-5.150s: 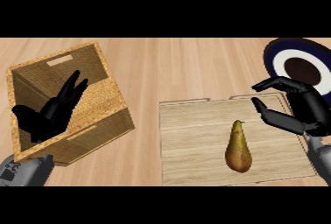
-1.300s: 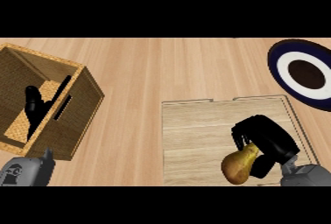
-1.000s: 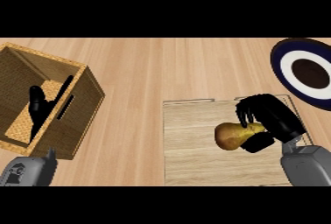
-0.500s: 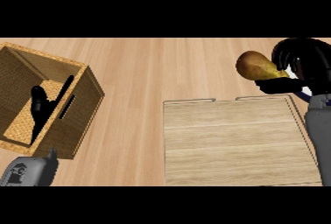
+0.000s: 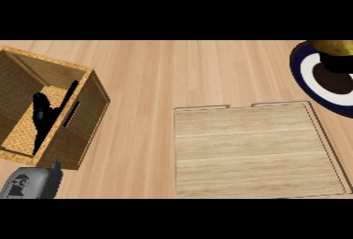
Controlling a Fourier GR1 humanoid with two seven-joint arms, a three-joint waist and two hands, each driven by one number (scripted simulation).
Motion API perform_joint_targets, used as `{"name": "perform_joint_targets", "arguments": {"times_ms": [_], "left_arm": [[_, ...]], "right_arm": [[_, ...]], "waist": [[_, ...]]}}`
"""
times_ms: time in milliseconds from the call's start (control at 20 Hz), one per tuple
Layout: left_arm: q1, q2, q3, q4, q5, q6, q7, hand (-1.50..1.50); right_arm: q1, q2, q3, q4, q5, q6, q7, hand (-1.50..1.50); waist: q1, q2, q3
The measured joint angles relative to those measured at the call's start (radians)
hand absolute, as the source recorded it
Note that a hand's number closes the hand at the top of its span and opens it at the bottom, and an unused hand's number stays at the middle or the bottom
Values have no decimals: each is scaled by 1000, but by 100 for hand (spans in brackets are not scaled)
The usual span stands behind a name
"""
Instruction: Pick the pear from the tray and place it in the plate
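Head view: we see the pear [image 5: 332, 45] at the top right corner, only a golden-brown, speckled strip of it showing, cut off by the frame's edge. It sits over the plate [image 5: 303, 70], just above a black shape at the plate's centre that is the right hand [image 5: 339, 64]. We cannot tell whether that hand's fingers are curled round the pear or spread; too little of it shows. We also cannot tell whether the pear touches the plate or hangs above it.

Plate: dark blue rim, white ring, dark centre, partly out of frame on the right, lying on the bench [image 5: 158, 74] just beyond the tray's far right corner.

Tray [image 5: 255, 154]: pale wood, flat, low rim with two handle notches on the far edge, nothing on it, in the lower right half of the view.

Left side: a woven wicker box [image 5: 93, 109], open on top, set at an angle. The left hand [image 5: 43, 114] is inside it, fingers straight and relaxed, pointing up, holding nothing. The grey left forearm [image 5: 31, 183] comes in at the lower left corner.

The bench is light wood planking with the grain running away from us.
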Motion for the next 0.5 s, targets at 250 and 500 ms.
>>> {"name": "perform_joint_targets", "arguments": {"times_ms": [250,500], "left_arm": [[-13,0,12,18,7,-16,-9,0],[-20,-5,12,18,4,-21,-6,0]], "right_arm": [[-46,-67,-96,218,-43,-48,-94,150],[-88,-164,-166,489,-59,-90,-245,150]], "waist": [[5,2,0],[15,7,0]]}}
